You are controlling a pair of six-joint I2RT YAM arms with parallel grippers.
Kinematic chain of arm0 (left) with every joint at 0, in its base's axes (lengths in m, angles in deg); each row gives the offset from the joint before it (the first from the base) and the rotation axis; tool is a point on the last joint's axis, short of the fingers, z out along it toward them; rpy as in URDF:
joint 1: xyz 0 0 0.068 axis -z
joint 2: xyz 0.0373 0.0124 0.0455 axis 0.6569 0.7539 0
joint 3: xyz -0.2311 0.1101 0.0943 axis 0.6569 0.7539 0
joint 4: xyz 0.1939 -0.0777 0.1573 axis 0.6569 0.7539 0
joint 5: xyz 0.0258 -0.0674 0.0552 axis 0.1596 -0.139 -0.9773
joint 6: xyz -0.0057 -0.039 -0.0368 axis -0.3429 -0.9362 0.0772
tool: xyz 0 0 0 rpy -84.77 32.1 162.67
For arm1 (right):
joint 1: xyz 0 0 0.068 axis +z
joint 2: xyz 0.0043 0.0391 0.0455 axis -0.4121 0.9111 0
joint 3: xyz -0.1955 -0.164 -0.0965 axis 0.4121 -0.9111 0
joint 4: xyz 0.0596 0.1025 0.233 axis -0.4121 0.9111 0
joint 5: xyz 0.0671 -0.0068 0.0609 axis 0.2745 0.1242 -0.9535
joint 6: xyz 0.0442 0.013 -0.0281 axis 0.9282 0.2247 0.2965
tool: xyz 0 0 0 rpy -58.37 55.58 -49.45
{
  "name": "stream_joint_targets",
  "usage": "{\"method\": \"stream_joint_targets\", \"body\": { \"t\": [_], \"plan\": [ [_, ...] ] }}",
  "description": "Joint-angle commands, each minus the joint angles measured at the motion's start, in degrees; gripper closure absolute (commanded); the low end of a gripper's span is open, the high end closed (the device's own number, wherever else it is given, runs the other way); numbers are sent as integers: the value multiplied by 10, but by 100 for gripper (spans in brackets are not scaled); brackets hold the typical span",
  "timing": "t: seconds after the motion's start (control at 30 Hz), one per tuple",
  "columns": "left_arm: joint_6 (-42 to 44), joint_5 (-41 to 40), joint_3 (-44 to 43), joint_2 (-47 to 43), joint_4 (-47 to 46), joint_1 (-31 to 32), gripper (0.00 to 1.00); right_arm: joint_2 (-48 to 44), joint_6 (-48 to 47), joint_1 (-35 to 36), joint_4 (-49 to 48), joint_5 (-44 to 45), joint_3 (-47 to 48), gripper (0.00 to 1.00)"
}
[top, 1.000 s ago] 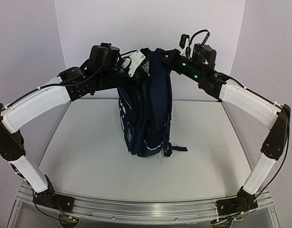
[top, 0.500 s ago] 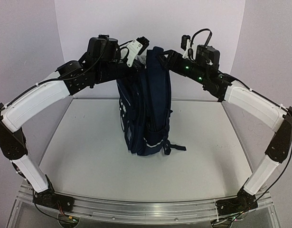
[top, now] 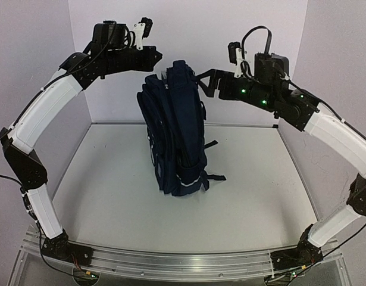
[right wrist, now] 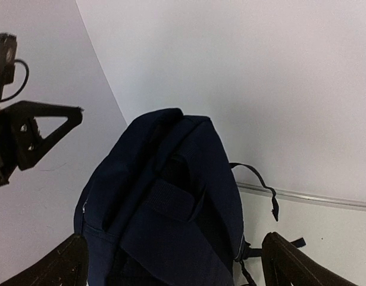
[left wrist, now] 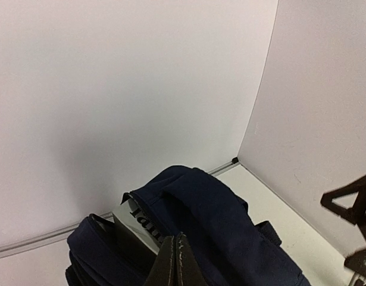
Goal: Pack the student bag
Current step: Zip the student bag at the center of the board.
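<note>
1. Got the student bag upright on the table, near the middle.
2. Above bag's top, left gripper pinched shut; just beside it, right gripper gaping.
3. Earlier both on the bag; now backed off.

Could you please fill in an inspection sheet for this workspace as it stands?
Surface: grey table, flat and matte.
Job's things: student bag standing upright mid-table; a grey item shows at its top.
Clutter: nothing seen.
Grippers: left gripper shut, above the bag, holding nothing; right gripper open beside the bag's top.
Cables: black cable looped over the right wrist.
Surroundings: pale walls on three sides.
</note>
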Motion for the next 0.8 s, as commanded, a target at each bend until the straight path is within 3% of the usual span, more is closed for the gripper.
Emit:
{"method": "stream_joint_targets", "body": {
  "t": [0.0,0.07,0.2,0.37,0.53,0.7,0.77],
  "plan": [
    [-75,49,3,-11,-5,-1,100,14,-25,43,67,38,16,2],
    [-91,75,13,-18,-12,-1,98,20,-18,52,70,34,13,2],
    [-122,108,31,-37,-10,-7,64,22,-12,60,69,30,5,2],
    [-237,199,51,-38,-1,-73,53,45,-21,60,66,29,4,6],
    [-268,232,-17,10,42,-89,52,70,-17,60,60,29,14,30],
    [-274,267,-16,19,35,-101,51,62,-7,59,56,41,-7,65],
    [-273,296,-14,23,22,-102,51,57,-3,60,55,54,-16,74]
  ]
}}
